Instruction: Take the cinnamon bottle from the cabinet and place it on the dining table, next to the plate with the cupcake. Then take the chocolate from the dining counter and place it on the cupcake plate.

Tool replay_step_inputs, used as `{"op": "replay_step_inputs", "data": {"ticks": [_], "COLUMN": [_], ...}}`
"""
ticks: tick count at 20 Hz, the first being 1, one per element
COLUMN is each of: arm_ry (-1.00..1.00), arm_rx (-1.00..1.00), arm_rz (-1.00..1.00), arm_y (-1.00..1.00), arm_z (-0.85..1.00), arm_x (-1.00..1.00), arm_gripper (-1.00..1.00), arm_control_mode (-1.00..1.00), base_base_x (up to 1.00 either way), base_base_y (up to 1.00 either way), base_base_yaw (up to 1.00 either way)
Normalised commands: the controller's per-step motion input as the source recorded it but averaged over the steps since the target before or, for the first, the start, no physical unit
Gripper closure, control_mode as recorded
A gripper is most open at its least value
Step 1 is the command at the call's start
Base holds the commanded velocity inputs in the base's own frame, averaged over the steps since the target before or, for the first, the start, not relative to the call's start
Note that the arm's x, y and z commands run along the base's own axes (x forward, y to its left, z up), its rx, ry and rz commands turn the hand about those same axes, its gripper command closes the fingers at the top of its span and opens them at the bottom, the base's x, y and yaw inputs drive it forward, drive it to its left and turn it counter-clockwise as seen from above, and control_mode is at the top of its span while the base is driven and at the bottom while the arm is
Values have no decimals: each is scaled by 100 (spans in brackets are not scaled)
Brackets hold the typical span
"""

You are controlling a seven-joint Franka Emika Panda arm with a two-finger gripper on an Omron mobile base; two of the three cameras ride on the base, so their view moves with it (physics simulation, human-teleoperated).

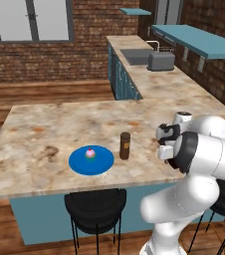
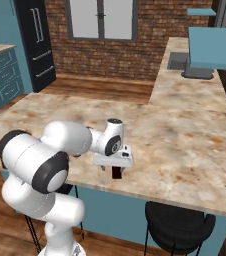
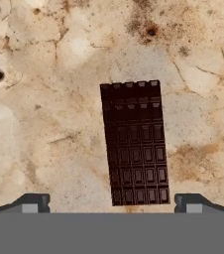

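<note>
The dark chocolate (image 3: pixel 135 144) bar lies flat on the marble dining counter (image 3: pixel 49 124), straight below my hand. My gripper (image 3: pixel 112 203) is open, one finger tip on each side of the bar's near end, with nothing held. From the right base, the gripper (image 2: pixel 116 168) hangs just over the chocolate (image 2: pixel 117 173) near the counter's front edge. The brown cinnamon bottle (image 1: pixel 125 145) stands upright right of the blue plate (image 1: pixel 77 164), which holds the pink-topped cupcake (image 1: pixel 90 153). My white arm covers the chocolate in the left base view.
A black stool (image 1: pixel 95 209) sits under the counter below the plate, another stool (image 2: pixel 177 225) to the right. A toaster (image 1: pixel 161 61) and a sink (image 1: pixel 137 56) are on the far counter under a blue shelf (image 1: pixel 199 40). A dark fridge (image 2: pixel 37 40) stands far left.
</note>
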Motion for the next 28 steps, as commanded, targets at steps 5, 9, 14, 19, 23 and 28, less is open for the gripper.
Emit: {"op": "replay_step_inputs", "data": {"ticks": [5, 9, 14, 19, 23, 28], "arm_ry": [0, -1, -1, -4, -4, -6], "arm_rx": [0, 0, 0, -1, -2, -6], "arm_rz": [0, 0, 0, 0, 0, 0], "arm_y": [-2, -4, -3, -2, 0, 0], "arm_z": [-22, -19, -16, -14, -20, -42], "arm_x": [1, 0, 0, 1, 5, 0], "arm_gripper": [-100, -100, -100, -100, -100, -100], "arm_control_mode": [-100, -100, -100, -100, -100, -100], "base_base_x": [0, 0, 0, 0, 0, 0], "base_base_y": [0, 0, 0, 0, 0, 0], "base_base_yaw": [0, 0, 0, 0, 0, 0]}}
